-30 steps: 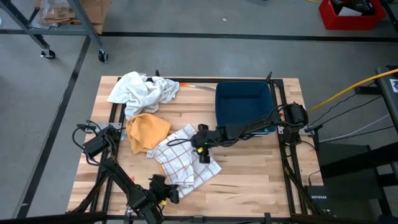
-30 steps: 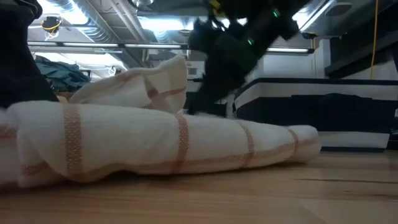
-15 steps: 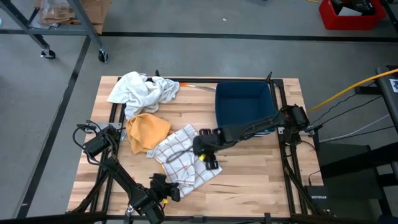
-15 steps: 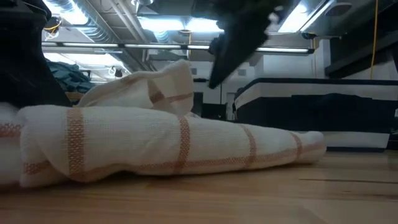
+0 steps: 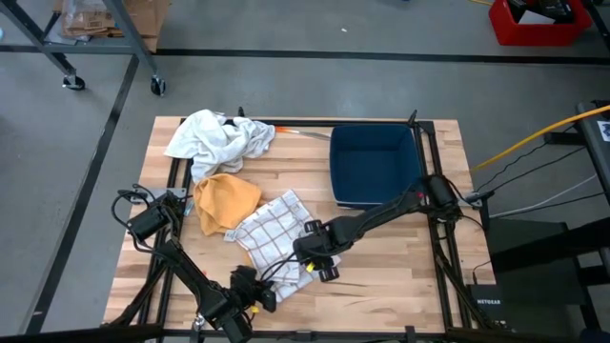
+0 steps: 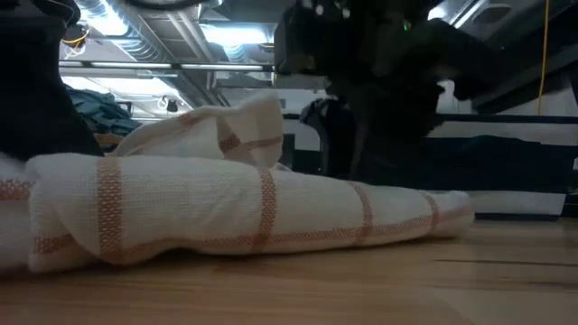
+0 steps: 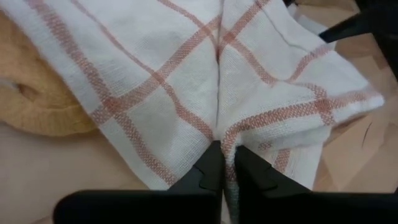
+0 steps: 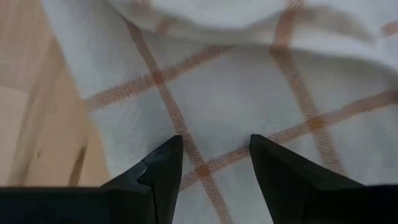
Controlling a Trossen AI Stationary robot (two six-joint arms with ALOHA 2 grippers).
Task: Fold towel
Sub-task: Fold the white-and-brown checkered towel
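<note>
**Both grippers at the checked towel's near edge, fold not yet formed**

The checked towel lay rumpled at the middle of the table, its far corner touching the orange cloth at about ten o'clock from it. A white cloth sat bunched toward eleven o'clock, and the blue bin stood at about one o'clock, apart from the towel.

The left gripper had its fingers pressed together on a pleat of the towel's hem at roughly seven o'clock of the cloth; the fabric puckered up between the tips. The right gripper hung low over the towel's edge at about four o'clock, fingers about half open with weave showing between them and nothing pinched.

The step in hand looked like securing two holds along the near edge. The right gripper probably needed to drop onto the hem and close. After that, both arms would likely have to lift together and carry that edge toward twelve o'clock. With the cloth so bunched, the risk was catching several layers rather than one edge.
</note>
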